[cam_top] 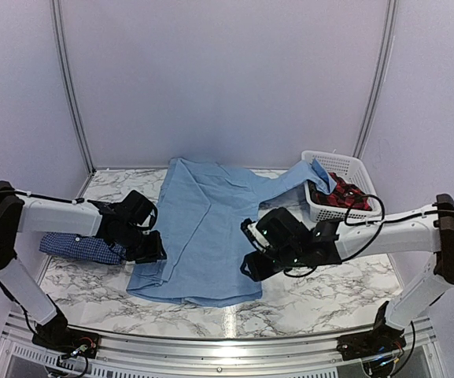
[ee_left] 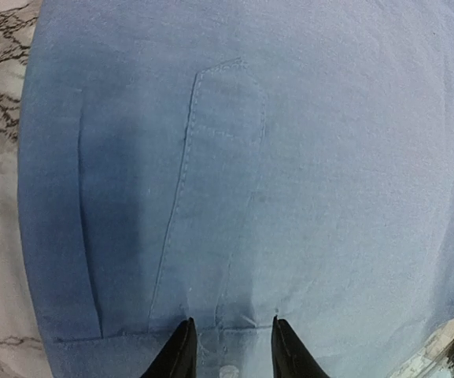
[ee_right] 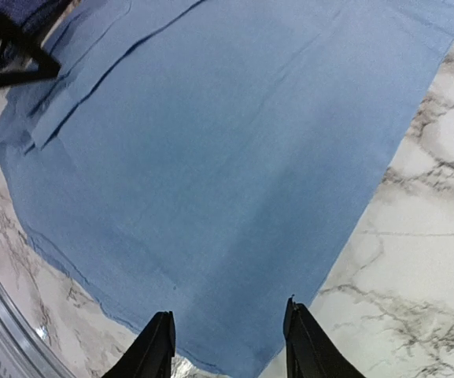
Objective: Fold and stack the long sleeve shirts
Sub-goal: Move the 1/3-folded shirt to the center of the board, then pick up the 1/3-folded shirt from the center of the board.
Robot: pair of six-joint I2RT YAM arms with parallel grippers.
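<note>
The light blue long sleeve shirt (cam_top: 203,228) lies spread on the marble table, one sleeve reaching to the basket. The dark blue checked shirt (cam_top: 77,246) sits folded at the left, partly under my left arm. My left gripper (cam_top: 149,248) moves just over the light blue shirt's left edge. In the left wrist view its jaws (ee_left: 230,323) stand apart over a seam and a button of the light blue cloth (ee_left: 289,157), closed on nothing. My right gripper (cam_top: 254,266) is at the shirt's lower right. Its jaws (ee_right: 229,311) stand open above the corner of the cloth (ee_right: 211,157).
A white basket (cam_top: 345,161) holding red and black cloth (cam_top: 345,195) stands at the back right, close behind my right arm. Bare marble (ee_right: 415,260) shows right of the shirt. The table's metal front rail (cam_top: 227,342) runs along the near edge.
</note>
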